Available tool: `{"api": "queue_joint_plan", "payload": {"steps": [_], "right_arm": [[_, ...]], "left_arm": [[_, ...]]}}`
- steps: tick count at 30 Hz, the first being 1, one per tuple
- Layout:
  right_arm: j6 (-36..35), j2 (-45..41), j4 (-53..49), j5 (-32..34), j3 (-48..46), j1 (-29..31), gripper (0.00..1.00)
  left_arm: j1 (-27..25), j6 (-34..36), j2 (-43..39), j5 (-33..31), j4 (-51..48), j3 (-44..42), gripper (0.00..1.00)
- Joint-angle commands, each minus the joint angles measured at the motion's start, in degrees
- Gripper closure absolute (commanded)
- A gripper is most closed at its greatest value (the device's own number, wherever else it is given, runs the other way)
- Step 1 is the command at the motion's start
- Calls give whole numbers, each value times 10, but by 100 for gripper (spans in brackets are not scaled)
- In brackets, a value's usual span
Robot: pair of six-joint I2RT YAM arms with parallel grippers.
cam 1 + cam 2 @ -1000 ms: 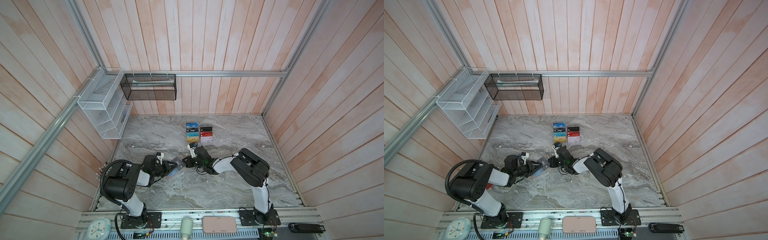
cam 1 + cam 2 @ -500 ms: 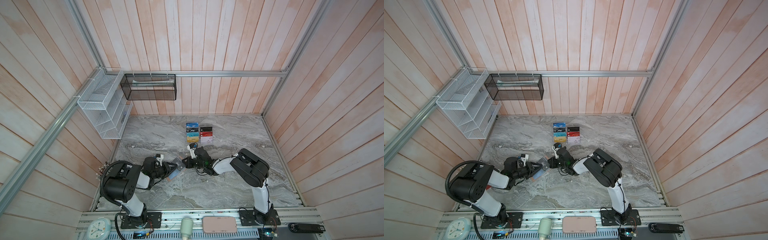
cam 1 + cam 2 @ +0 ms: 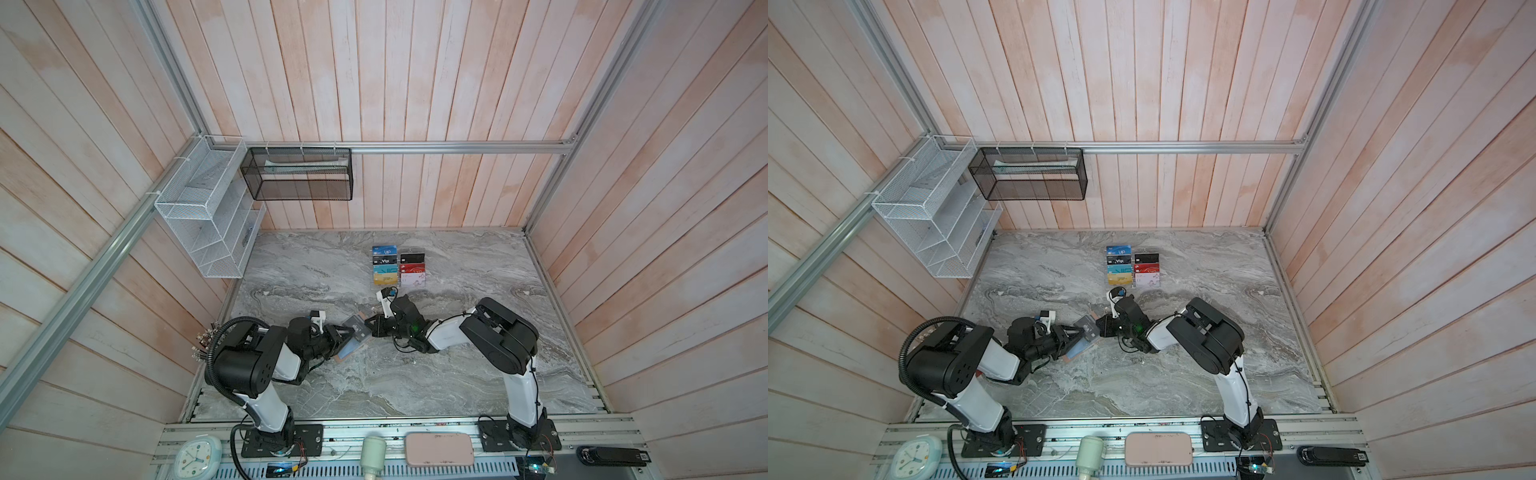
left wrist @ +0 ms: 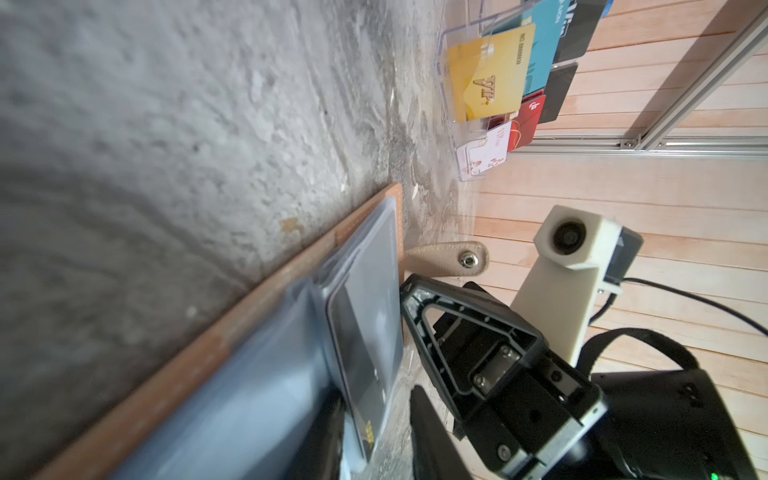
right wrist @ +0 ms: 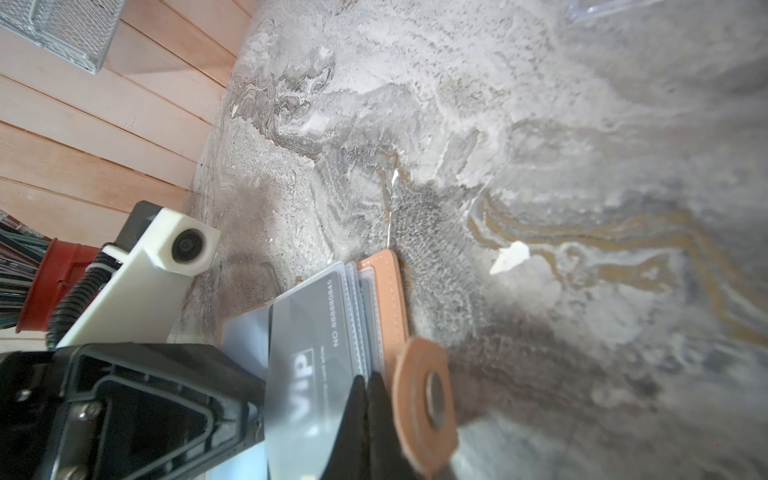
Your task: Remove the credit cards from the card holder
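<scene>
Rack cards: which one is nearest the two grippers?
The gold card, front of the left column in both top views. The white card beside it sits further right; the others stand on tiers behind.

Blurry card holder [image 4: 257,386], frame-cut near end

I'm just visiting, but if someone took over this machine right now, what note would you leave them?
Left gripper: jaws partly apart over the blue-lined half of the card holder; a firm grip is unclear.
Right gripper: shut, tips at the sleeve edges beside the snap tab; unclear if pinching anything.
The card holder lies open on the table; the Vip card sits in its sleeve.
Done: holder opened. To do: pull out every card.
</scene>
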Motion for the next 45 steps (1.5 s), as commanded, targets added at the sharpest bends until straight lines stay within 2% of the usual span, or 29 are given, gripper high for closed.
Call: {"api": "queue_joint_plan", "payload": {"steps": [1, 8, 45], "right_arm": [[3, 38, -93, -34, -27, 16, 100], [4, 40, -93, -35, -28, 15, 100], [7, 43, -91, -31, -33, 14, 100]], "left_arm": [[-12, -2, -17, -7, 36, 5, 71], [-12, 19, -47, -2, 4, 6, 71], [-11, 30, -65, 10, -15, -4, 69]]}}
